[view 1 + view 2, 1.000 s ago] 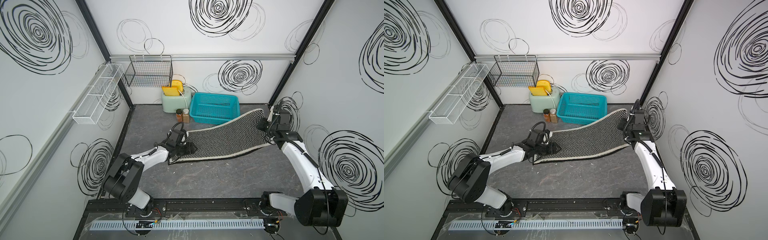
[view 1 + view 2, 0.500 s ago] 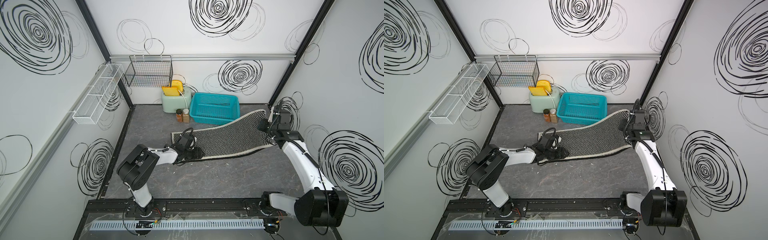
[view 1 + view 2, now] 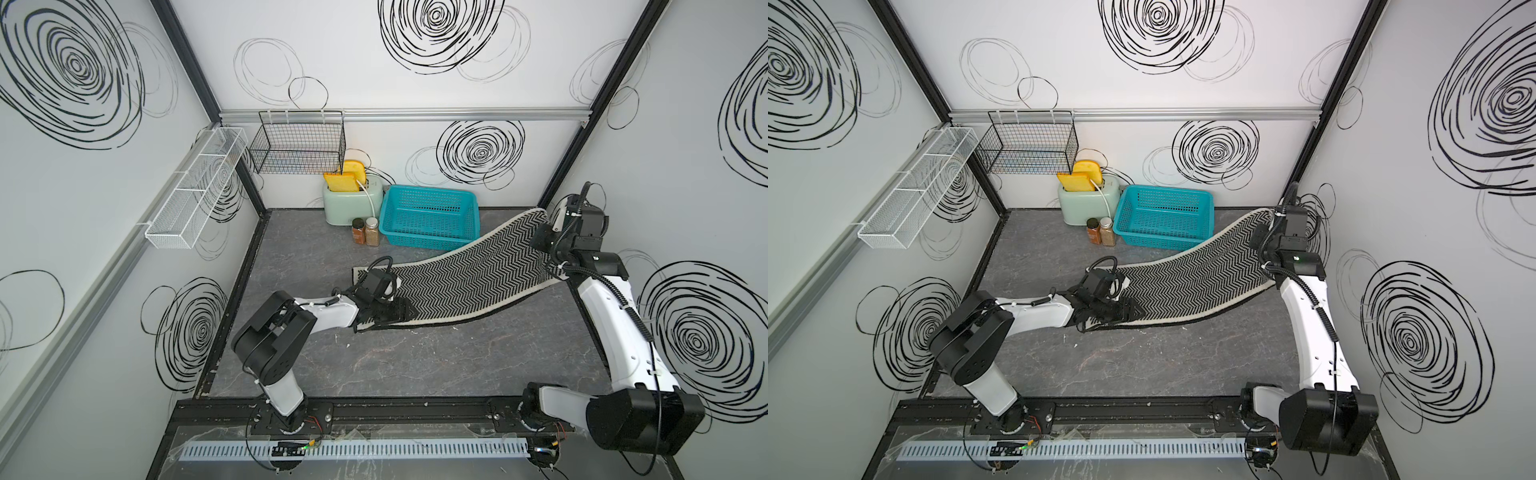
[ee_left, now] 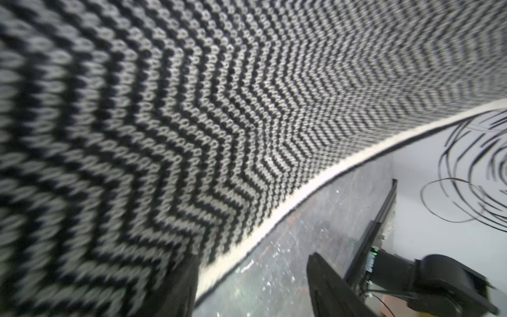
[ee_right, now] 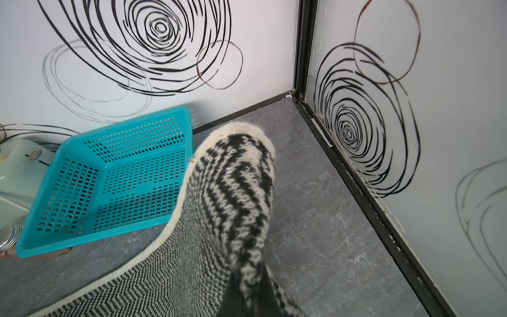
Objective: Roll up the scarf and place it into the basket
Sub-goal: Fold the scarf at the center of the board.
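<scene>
Near the turquoise perforated plastic basket (image 3: pixel 430 216), pinches raised end of long black-and-white knitted scarf (image 3: pixel 465 278) in right gripper (image 5: pixel 251 285); holds left gripper (image 4: pixel 252 263) spread apart, empty, at flat end.

The grey marbled bench (image 3: pixel 415 365) carries a mint toaster (image 3: pixel 349 208) at its back edge. Two jars (image 3: pixel 358 231) stand just in front of the toaster, with a turquoise basket (image 3: pixel 432 243) beside them. A zigzag scarf (image 3: pixel 457 282) lies flat on the bench at its left end, in front of the basket, and rises off it toward the right wall.
</scene>
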`<state>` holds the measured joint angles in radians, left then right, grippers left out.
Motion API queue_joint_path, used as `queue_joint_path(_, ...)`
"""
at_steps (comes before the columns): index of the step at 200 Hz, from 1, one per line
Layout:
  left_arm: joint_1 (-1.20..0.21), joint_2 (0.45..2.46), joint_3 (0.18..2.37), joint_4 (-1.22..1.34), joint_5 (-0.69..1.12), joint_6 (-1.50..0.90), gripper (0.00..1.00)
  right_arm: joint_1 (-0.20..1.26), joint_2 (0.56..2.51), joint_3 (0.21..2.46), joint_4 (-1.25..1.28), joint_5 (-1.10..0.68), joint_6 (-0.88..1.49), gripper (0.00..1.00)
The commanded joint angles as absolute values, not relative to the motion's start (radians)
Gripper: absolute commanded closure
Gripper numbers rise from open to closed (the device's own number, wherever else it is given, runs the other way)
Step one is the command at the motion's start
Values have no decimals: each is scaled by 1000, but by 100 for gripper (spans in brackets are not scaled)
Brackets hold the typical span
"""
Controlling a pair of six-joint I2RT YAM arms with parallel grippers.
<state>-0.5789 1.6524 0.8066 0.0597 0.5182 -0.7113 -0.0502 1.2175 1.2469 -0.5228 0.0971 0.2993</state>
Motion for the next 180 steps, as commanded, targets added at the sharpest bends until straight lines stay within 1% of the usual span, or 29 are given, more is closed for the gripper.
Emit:
queue_joint_path(1,-444,1506,821,-57,580,-621,34,-45,1206,1219,-559,77,308,100)
queue_joint_path(16,-318,1457,815,-170,566,-517,35,-43,1204,1204,-544,63,311,100)
queue_joint_path(30,-211,1467,800,-246,547,-420,36,-25,1217,1207,-541,53,321,100)
queue_joint_path(40,-154,1491,783,-265,542,-371,37,-7,1231,1207,-541,46,336,100)
queue_joint_path(53,-113,1524,753,-249,546,-352,40,9,1240,1196,-533,17,370,100)
queue_joint_path(67,-109,1550,722,-202,548,-363,43,44,1251,1188,-524,0,413,100)
queue_joint_path(90,-118,1576,684,-121,552,-404,43,115,1272,1195,-523,-2,468,100)
queue_joint_path(116,-134,1605,668,-85,560,-422,47,186,1288,1191,-526,-5,545,100)
queue_joint_path(162,-159,1629,626,-42,566,-454,64,370,1314,1159,-480,27,670,100)
queue_joint_path(180,-173,1627,615,-49,551,-454,68,447,1343,1154,-446,38,717,100)
